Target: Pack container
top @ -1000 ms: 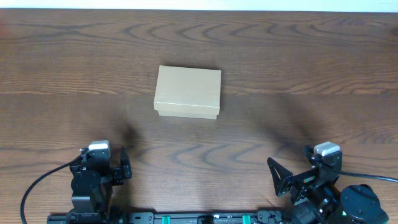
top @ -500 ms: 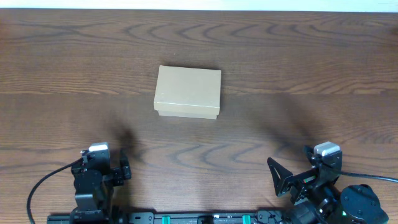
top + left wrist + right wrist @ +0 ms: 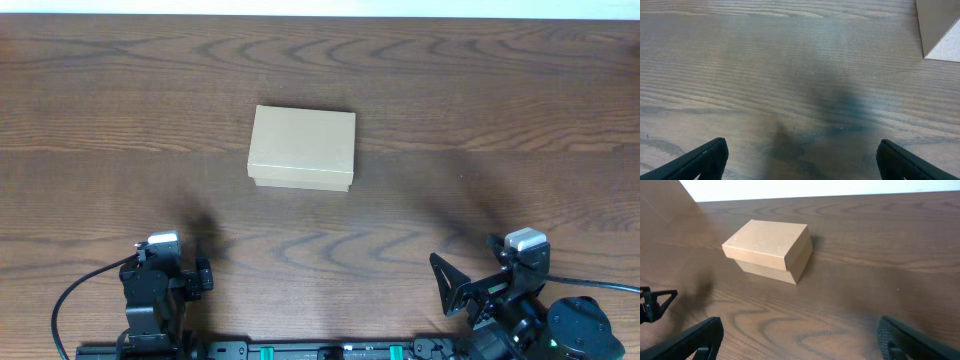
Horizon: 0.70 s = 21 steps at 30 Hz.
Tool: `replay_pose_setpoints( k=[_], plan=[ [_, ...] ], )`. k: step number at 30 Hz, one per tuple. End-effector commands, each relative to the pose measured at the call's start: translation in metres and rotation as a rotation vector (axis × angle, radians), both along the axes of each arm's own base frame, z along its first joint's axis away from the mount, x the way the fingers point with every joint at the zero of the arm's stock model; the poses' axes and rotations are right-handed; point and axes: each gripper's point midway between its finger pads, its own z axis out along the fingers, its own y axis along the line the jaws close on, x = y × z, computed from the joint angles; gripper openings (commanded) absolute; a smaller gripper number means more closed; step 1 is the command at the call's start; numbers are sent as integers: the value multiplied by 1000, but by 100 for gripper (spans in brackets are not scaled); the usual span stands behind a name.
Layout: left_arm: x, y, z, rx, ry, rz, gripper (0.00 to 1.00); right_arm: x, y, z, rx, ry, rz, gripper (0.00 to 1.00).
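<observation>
The container (image 3: 302, 148) is a plain tan cardboard box with its lid shut, lying flat on the wooden table a little left of centre. It shows whole in the right wrist view (image 3: 770, 247). Only its near corner shows at the top right of the left wrist view (image 3: 940, 25). My left gripper (image 3: 168, 270) is open and empty near the front edge, well short of the box; its wrist view shows it (image 3: 800, 165) over bare wood. My right gripper (image 3: 470, 268) is open and empty at the front right, and its wrist view shows it (image 3: 800, 342) facing the box from a distance.
The dark wood table (image 3: 480, 100) stretches around the box, with a white wall strip along the far edge (image 3: 320, 6). A black rail (image 3: 320, 350) with the arm bases runs along the front edge. Part of the left arm (image 3: 655, 304) shows at the left of the right wrist view.
My left arm has drawn back slightly toward the front edge. The box and the right arm have not moved.
</observation>
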Motion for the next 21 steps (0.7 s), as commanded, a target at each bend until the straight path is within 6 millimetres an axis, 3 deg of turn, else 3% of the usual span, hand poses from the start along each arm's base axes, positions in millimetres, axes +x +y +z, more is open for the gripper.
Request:
replay_pose_setpoints(
  k=[1, 14, 21],
  plan=[
    [-1, 2, -5, -7, 8, 18, 95, 0, -3, 0, 9, -1, -19, 99],
    [-1, 2, -5, -7, 8, 18, 96, 0, -3, 0, 9, -1, -19, 99],
    [-1, 2, -5, -7, 8, 18, 95, -4, -9, -13, -29, 45, -40, 99]
  ],
)
